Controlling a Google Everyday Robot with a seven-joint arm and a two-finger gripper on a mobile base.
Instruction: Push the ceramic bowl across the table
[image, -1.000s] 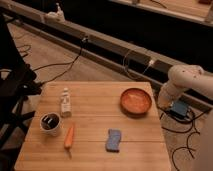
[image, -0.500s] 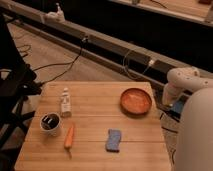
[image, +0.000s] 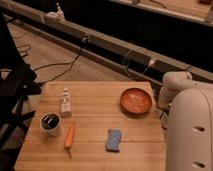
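Ceramic bowl (image: 135, 101) on the tabletop's (image: 95, 156) far right, close to the white arm (image: 192, 131).
Nearest: blue sponge (image: 113, 140) and carrot (image: 69, 136), then white cup (image: 50, 124) and small bottle (image: 65, 103); beyond, cables (image: 61, 65) cross the floor (image: 42, 52). The claw is partly hidden behind the arm; its state cannot be told.

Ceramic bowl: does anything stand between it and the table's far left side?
Yes: a small bottle stands level with the ceramic bowl near the left edge of the table. The gripper is partly in view.
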